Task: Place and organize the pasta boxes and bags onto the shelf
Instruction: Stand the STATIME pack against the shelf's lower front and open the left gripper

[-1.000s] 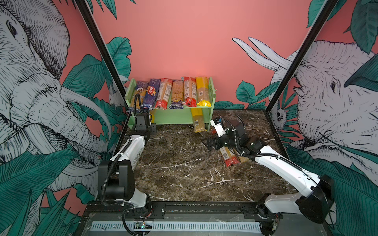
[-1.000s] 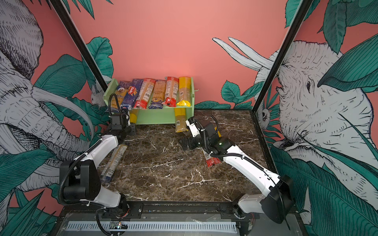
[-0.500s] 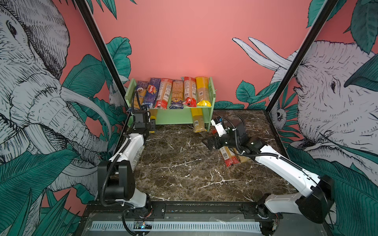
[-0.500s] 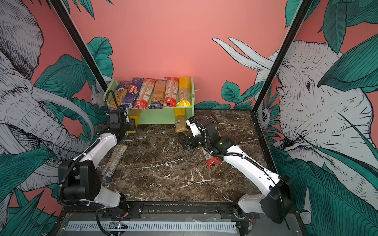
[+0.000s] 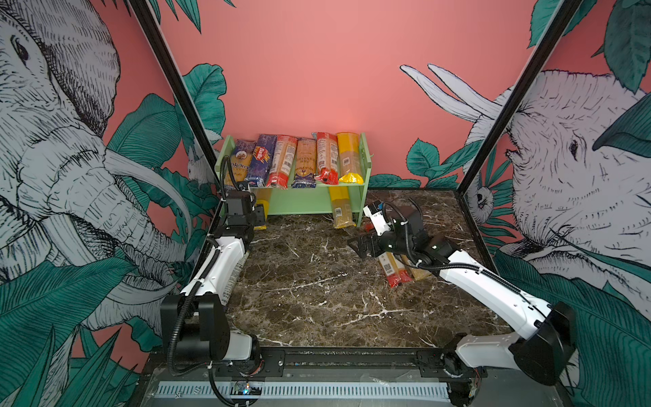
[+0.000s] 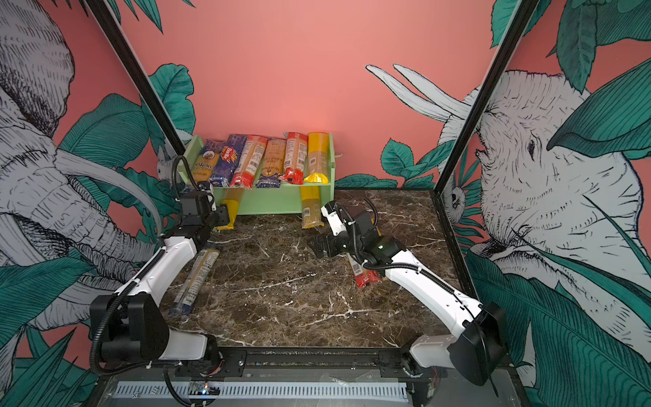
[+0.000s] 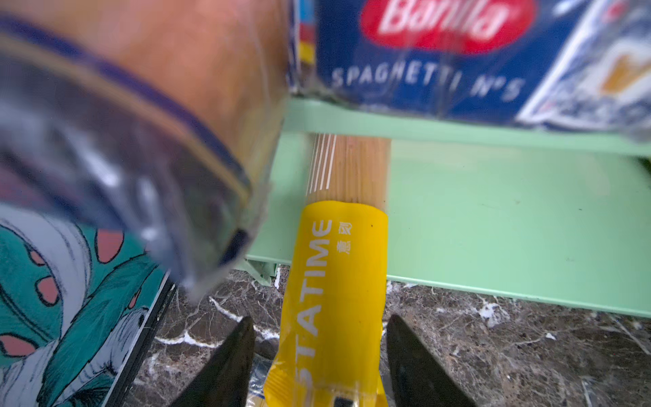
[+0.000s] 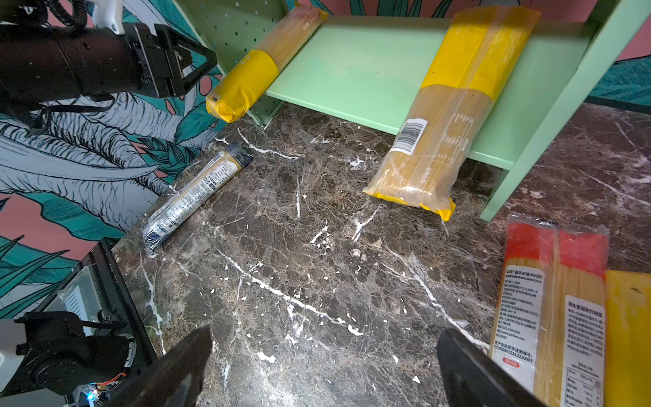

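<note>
Since a second ago the left gripper (image 7: 320, 319) has let go: its jaws, then nearly closed, now stand about half apart on either side of the yellow-ended pack (image 7: 334, 267). A gap shows on both sides, so nothing is held. That pack lies on the lower tier of the shelf (image 5: 365, 165) at its left end, with the tan pasta under the upper tier and the yellow end jutting out over the marble table (image 5: 310, 289). Right arm unchanged: the right gripper (image 8: 326, 333) hangs spread wide and empty over the table, right of centre. On the upper tier six packs (image 5: 305, 160) lie side by side. A second yellow pack (image 5: 341, 211) rests at the right end of the lower tier, sloping down onto the table. One red-ended pack lies on the table under the right arm, with what seems to be a yellow one beside it, mostly hidden. A dark-blue-ended pack (image 6: 195, 282) lies along the table's left edge, beside the left arm.
</note>
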You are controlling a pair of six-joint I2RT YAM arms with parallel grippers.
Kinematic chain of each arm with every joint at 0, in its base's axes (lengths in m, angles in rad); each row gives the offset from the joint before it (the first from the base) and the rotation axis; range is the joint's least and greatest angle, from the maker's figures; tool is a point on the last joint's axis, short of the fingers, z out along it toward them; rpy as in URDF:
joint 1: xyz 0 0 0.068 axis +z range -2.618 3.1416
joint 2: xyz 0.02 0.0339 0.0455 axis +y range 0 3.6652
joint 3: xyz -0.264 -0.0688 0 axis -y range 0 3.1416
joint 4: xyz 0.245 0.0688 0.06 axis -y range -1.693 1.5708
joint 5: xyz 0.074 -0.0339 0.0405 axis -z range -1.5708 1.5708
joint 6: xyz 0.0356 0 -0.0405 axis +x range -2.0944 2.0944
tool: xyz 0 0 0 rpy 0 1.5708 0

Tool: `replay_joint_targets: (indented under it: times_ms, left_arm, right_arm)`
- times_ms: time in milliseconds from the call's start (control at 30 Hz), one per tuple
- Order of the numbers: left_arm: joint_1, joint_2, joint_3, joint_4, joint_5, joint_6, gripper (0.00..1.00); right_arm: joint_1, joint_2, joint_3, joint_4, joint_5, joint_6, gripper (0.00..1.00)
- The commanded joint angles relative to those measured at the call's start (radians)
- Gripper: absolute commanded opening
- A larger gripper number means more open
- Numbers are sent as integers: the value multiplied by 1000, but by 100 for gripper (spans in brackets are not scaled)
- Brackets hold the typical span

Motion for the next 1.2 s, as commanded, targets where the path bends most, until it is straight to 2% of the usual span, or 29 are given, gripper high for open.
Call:
replay_joint_targets:
  times_ms: [0,233,567,733,800,933,1167]
  left_arm:
    - [3,-10,-21,-43,20,-38,61]
    - [2,24,-28,-72,46,-56,63]
    - [2,78,-3,-96,16,-52,62]
    - [2,98,15,-100,-9,-50,57]
    - [1,105,21,-101,-18,-50,52]
    - [2,116,27,-93,-22,-61,33]
    - [2,122,44,-99,-68,-56,16]
  right_arm:
    - [-7,-28,-15,33,-17,6,99]
    - [-7,-53,-29,26,-14,8,99]
    - [-7,-66,-33,24,-9,20,99]
    - [-7,-67,-29,20,0,20,99]
    - [-8,-65,-26,16,2,18,99]
    - [-8,-59,-22,13,8,17,99]
    - [-8,-45,-10,10,11,16,99]
